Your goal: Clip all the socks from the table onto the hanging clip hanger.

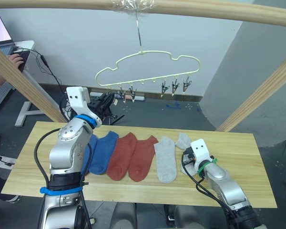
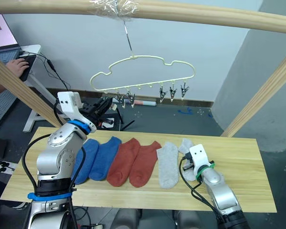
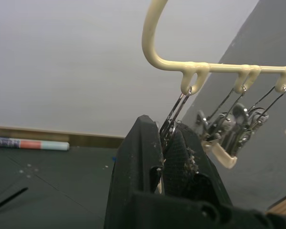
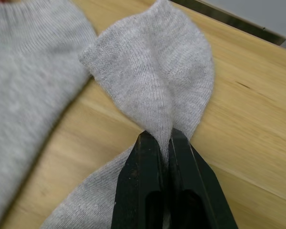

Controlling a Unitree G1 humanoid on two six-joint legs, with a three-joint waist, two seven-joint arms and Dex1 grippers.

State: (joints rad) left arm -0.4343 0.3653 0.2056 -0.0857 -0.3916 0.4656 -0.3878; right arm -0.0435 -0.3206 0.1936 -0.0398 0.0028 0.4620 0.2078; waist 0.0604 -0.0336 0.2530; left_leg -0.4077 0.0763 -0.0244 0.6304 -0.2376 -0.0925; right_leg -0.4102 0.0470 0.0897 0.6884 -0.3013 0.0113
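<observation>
While six socks lie in a row across the wooden table point(image 1: 238, 157), the pale-yellow clip hanger point(image 1: 148, 67) hangs by its hook from a round wooden rail point(image 1: 219, 9) overhead, with dark metal clips point(image 1: 174, 87) dangling along its lower bar. A slanted wooden post point(image 1: 257, 98) rises past the table's far right corner and another on the left crosses in front of a desk where a person's hand point(image 1: 14, 59) rests near a laptop point(image 1: 1, 33); cables trail on the dark floor behind.

The left arm's bulk covers much of the outer blue sock point(image 1: 89, 148); the second blue sock point(image 1: 104, 152), the two rust-red socks point(image 1: 133, 156) and one light grey sock point(image 1: 165, 159) lie flat side by side. The other grey sock point(image 4: 157, 81) is partly hidden behind the right wrist in the head views.

The left gripper point(image 3: 164, 138) is raised to the hanger's left end, its fingers pressed around the end clip point(image 3: 174, 114); how far that clip is squeezed is hard to make out. The right gripper point(image 4: 164, 143) is down on the table, its fingers pinching a bunched fold of the grey sock.
</observation>
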